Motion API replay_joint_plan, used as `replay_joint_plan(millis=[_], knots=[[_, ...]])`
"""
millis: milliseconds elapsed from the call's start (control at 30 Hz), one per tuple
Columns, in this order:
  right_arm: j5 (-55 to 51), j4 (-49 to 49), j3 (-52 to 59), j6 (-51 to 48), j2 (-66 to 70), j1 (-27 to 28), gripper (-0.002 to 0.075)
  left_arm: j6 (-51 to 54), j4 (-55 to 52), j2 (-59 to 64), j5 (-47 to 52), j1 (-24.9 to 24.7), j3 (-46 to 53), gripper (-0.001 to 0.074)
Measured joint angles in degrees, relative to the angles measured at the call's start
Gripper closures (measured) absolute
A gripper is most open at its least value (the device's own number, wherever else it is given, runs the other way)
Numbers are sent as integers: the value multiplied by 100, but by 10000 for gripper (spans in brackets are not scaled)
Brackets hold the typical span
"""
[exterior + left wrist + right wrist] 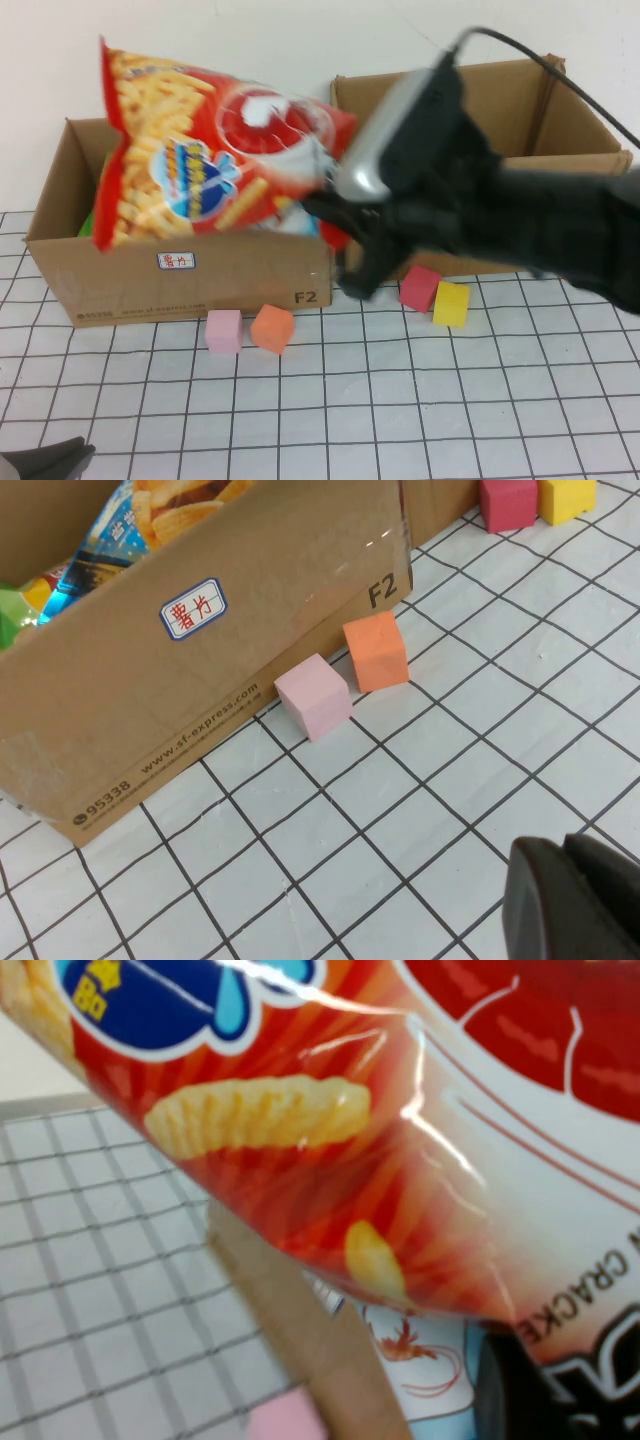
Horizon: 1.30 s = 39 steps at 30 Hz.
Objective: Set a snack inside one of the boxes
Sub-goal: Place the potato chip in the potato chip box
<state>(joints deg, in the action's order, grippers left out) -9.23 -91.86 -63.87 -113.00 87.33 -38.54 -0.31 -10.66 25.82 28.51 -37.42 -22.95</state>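
Right gripper point(335, 215): motion-blurred in high view; fingertips hidden behind snack bag point(210, 150), so finger contact can't be resolved. Right wrist view: bag point(380, 1130) fills most of frame, cut off at edges; only a dark sliver of finger visible at frame corner.

Left gripper point(575, 900): cut off by frame edge in left wrist view; finger gap can't be judged. In high view only a grey tip point(45, 460) shows at frame bottom.

Left box point(180, 270): interior mostly hidden by bag and front wall. Green item point(10, 620) inside: partly cut off, unidentifiable.

Right box point(560, 110): front mostly hidden by right arm.
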Motion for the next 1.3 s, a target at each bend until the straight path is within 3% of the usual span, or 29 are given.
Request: replay_joint_plan(millis=[567,1100,1200,1300], knots=[[345,-10,-3570,-307,2962,0,581,-112,0,0,0,0,0,736],[358,-32,-4575,-370,3797,0,582,-148,0,0,10,0,0,736],[404,-32,-4652,-395,3900,0,491,-171,0,0,10,0,0,736],[705,-116,-4663,-395,3955,0,261,-226,0,0,10,0,0,736]])
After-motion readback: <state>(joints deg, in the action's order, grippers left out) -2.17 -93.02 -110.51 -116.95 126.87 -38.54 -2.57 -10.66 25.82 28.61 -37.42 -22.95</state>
